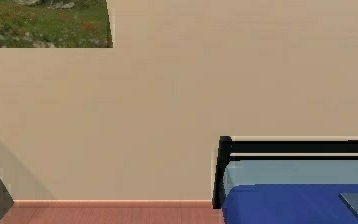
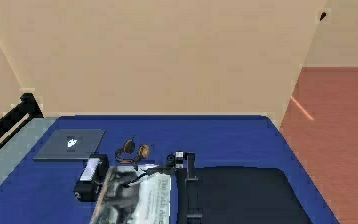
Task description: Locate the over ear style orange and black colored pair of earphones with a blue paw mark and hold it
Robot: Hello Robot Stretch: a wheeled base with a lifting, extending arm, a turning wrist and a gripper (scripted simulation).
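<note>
Closest to me, just on the near side of the pincer, a printed sheet like a newspaper point(image 2: 137, 198) lies flat on the bed point(image 2: 217, 135). A wide black slab point(image 2: 249, 195) lies off to the pincer's right, across the arm point(image 2: 192, 190). The arm reaches out over the blue cover, I judge so that its far end sits level with the clutter there.

The pincer point(image 2: 147, 162) is in among those things. I cannot tell how its fingers are set or whether it has anything, because the items lie on the cover right at its tip.

Just past the tip and a little to its left is a small orange and black thing with a thin loop, which I take for the earphones point(image 2: 139, 151). They seem to rest on the bed; I can't make out a paw mark. I also can't judge whether the pincer touches them.

Further to the pincer's left sit a dark boxy thing point(image 2: 92, 172) and a closed grey laptop point(image 2: 69, 144). Beyond them come the far edge of the bed and a plain beige wall point(image 2: 177, 60).

Ahead of the base I see the black headboard point(image 1: 223, 165) against the wall, with a landscape picture point(image 1: 47, 22) hung high.
</note>
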